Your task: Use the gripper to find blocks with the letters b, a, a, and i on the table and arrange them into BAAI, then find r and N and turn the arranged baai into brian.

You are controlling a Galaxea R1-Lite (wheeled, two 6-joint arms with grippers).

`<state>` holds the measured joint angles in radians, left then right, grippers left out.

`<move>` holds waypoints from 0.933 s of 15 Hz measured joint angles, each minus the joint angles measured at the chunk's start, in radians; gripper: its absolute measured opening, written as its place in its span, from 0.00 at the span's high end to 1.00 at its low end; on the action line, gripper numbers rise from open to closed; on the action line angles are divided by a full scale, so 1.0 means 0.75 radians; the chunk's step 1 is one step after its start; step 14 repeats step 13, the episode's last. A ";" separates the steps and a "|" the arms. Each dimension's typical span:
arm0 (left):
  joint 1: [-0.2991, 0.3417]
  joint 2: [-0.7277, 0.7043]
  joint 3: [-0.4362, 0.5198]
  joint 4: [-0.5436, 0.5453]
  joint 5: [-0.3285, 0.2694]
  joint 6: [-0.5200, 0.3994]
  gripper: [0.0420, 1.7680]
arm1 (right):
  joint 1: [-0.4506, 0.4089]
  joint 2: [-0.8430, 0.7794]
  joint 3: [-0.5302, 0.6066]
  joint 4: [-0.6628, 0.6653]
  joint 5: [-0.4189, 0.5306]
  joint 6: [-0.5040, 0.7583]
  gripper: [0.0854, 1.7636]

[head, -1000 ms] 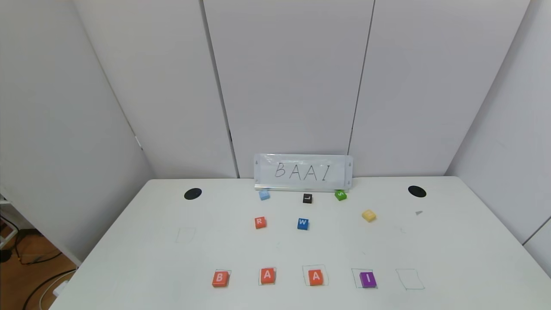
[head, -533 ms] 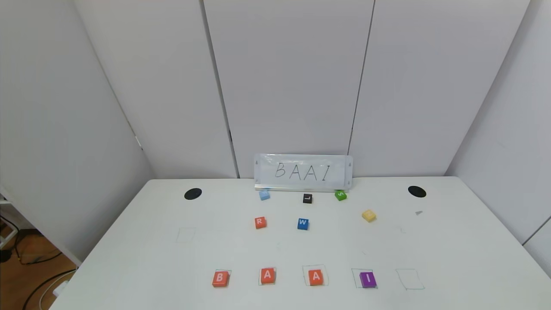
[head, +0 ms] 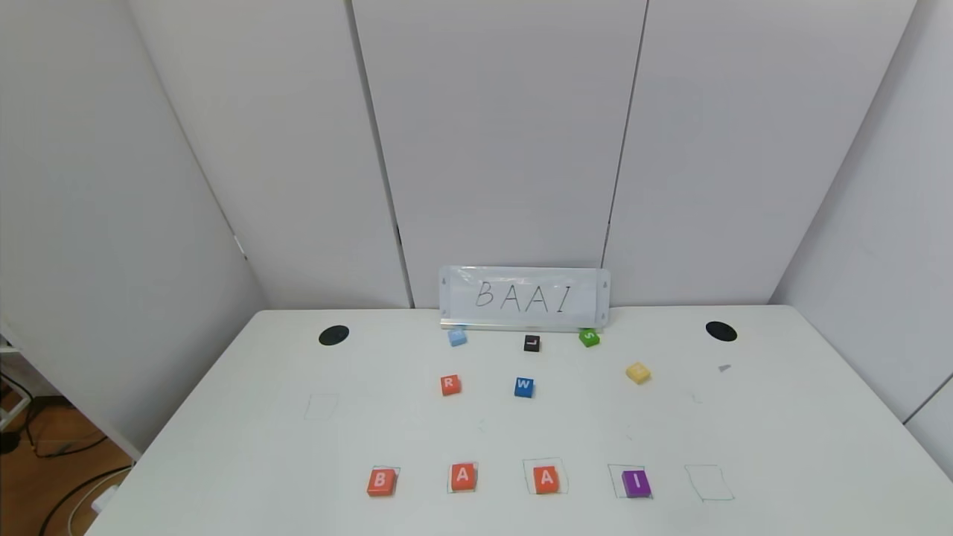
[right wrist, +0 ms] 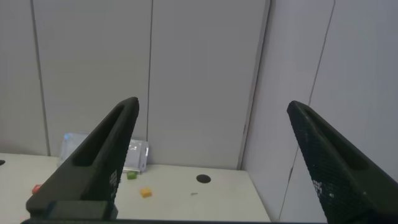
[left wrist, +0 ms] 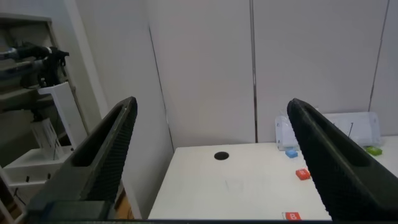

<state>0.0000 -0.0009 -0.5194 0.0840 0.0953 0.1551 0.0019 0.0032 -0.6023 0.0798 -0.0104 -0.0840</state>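
Note:
On the white table (head: pixel 246 447), four blocks form a front row inside pen-drawn squares: orange-red B (head: pixel 380 482), A (head: pixel 463 476), A (head: pixel 546 479) and purple I (head: pixel 636 484). The orange-red r cube (head: pixel 450 385) lies farther back, and the left wrist view also catches it (left wrist: pixel 303 175). I cannot read an N on any block. Neither arm appears in the head view. My left gripper (left wrist: pixel 211 104) is open and empty, off the table's near left side. My right gripper (right wrist: pixel 212 104) is open and empty, off the near right side.
Behind the row lie a blue W cube (head: pixel 523 387), a yellow cube (head: pixel 638 373), a light-blue cube (head: pixel 457 337), a black cube (head: pixel 531 343) and a green S cube (head: pixel 589 338). A sign reading BAAI (head: pixel 525 298) leans on the back wall. An empty drawn square (head: pixel 709 482) follows the I.

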 joint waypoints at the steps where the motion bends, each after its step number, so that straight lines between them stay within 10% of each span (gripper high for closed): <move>1: 0.000 0.000 0.047 -0.066 0.003 0.000 0.03 | 0.000 -0.002 0.070 -0.083 -0.011 -0.001 0.03; 8: 0.000 -0.001 0.545 -0.257 -0.031 -0.044 0.03 | -0.001 -0.004 0.703 -0.468 -0.024 0.000 0.03; 14: -0.002 -0.001 0.687 -0.078 -0.150 -0.080 0.03 | -0.001 -0.004 0.801 -0.131 0.011 0.033 0.03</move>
